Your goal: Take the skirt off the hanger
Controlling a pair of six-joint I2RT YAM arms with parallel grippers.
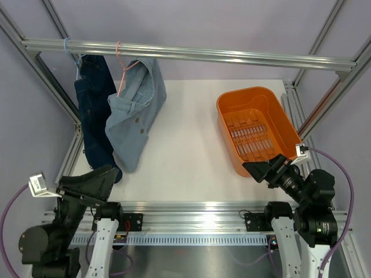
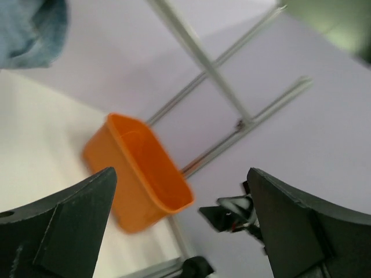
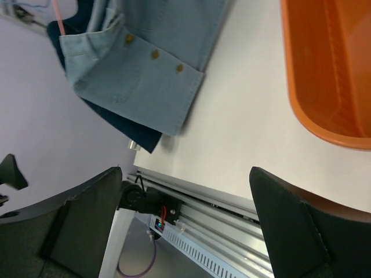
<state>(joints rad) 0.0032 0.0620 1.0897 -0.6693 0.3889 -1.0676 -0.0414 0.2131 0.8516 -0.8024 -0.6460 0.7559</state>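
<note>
Since the pale skirt (image 1: 136,113) hangs by its pink hanger (image 1: 120,63) from the rail (image 1: 232,56) at far left, the left tool (image 2: 181,174) and right tool (image 3: 186,171) sit with fingers apart and empty, ready to reach.

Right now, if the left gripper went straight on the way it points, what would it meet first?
It can't be told for sure: in the wrist view the orange basket sits in the gap of the open left gripper, but depth is unclear, so it could meet the basket or pass it toward the wall.
</note>
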